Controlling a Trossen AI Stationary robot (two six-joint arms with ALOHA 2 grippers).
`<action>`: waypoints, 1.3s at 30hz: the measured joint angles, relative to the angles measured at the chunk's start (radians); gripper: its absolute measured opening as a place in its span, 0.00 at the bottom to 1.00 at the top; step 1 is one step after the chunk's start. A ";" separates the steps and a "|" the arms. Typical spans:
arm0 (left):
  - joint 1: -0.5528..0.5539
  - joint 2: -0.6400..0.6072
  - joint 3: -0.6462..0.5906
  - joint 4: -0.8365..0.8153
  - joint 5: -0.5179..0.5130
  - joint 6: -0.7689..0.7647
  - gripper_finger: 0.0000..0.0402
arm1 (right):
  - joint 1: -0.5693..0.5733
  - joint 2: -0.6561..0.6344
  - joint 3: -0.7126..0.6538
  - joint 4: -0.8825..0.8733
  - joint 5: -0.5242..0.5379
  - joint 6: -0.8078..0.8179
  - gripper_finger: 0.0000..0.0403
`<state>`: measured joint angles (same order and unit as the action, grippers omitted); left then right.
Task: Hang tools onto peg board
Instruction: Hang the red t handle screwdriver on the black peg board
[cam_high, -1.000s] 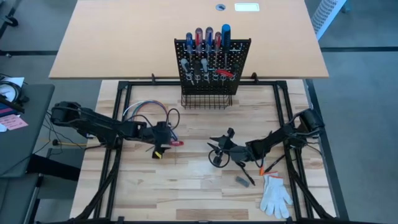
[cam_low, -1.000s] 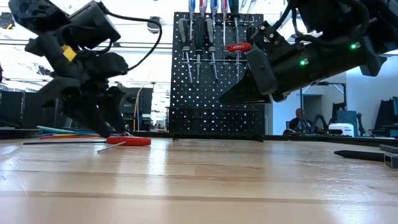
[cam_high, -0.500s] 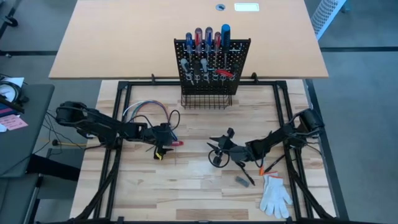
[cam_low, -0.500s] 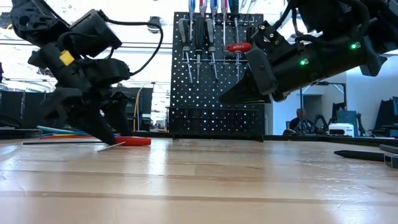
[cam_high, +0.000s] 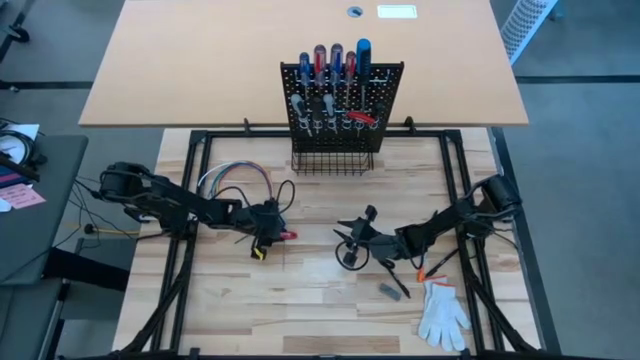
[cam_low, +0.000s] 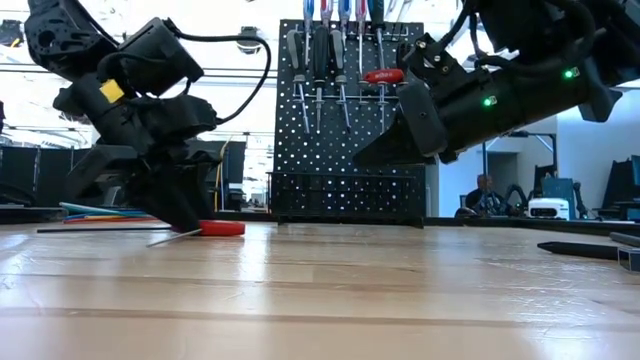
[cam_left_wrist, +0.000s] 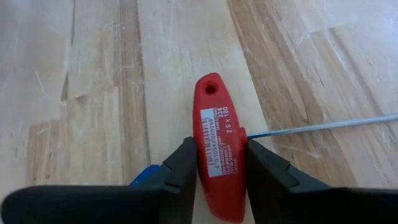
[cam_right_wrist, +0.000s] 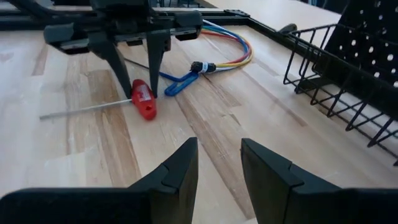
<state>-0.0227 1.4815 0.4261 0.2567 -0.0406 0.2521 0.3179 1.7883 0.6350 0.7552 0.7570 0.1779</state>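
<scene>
A hex key with a red T-handle (cam_left_wrist: 217, 149) and a thin metal shaft (cam_left_wrist: 323, 126) lies flat on the wooden table left of the middle (cam_high: 286, 235). My left gripper (cam_left_wrist: 221, 168) is down on it, shut on the handle. My right gripper (cam_high: 352, 238) hovers open right of the middle, above the table, with nothing between its fingers (cam_right_wrist: 217, 162). The peg board (cam_high: 340, 100) stands upright at the far middle with several screwdrivers hanging on it and a black wire basket (cam_high: 333, 160) at its base. My left gripper pinches the red handle's two long sides (cam_left_wrist: 214, 163) between its two fingers. The fingers slant down from the table's left, and the handle runs on ahead of them. Handle and shaft (cam_low: 175, 237) lie on the table.
A loop of coloured wires (cam_high: 235, 180) and a blue piece (cam_right_wrist: 180, 84) lie just beyond the left gripper. A white glove (cam_high: 442, 312), a small grey part (cam_high: 393, 290) and an orange-handled tool (cam_high: 432, 272) lie near the right front. People show in the room behind.
My left gripper has sunk to the table, shifted a little toward the right edge, and shut its wide-open fingers onto the red handle. The hex key stays on the table. The right arm has kept still.
</scene>
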 joint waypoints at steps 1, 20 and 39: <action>0.000 0.000 0.005 -0.001 -0.004 0.000 0.23 | 0.006 -0.011 0.000 0.001 0.001 -0.014 0.32; -0.174 0.004 0.141 -0.035 -0.528 0.066 0.21 | 0.100 -0.228 0.001 -0.404 0.053 0.114 0.34; -0.316 0.002 0.203 0.035 -0.810 0.197 0.21 | 0.025 -0.065 0.245 -0.335 -0.063 -0.437 0.59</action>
<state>-0.3389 1.4837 0.6292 0.2922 -0.8509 0.4486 0.3433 1.7233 0.8801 0.4198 0.6938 -0.2593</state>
